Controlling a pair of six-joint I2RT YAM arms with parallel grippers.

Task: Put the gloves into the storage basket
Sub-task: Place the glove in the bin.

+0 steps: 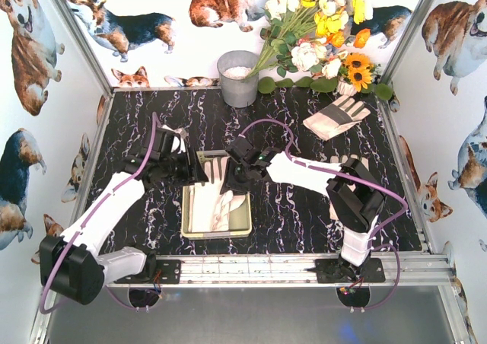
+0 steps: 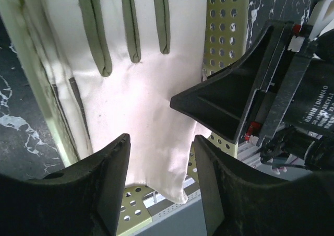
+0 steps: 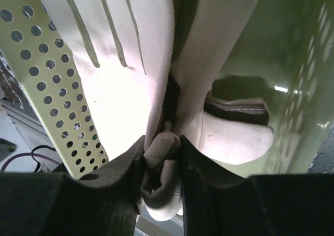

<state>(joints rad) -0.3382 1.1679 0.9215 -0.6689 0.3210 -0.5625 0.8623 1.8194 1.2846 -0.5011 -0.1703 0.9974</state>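
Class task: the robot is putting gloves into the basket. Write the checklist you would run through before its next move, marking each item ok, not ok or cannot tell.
1. Right jaws shut on a fold of the held glove: ok.
2. Held glove hangs between the walls of the storage basket: ok.
3. Left jaws open, holding nothing: ok.
4. Room between the two sets of jaws: close together over the basket, cannot tell.
5. Every glove packed: not ok; the far glove lies on the table near the flowers.
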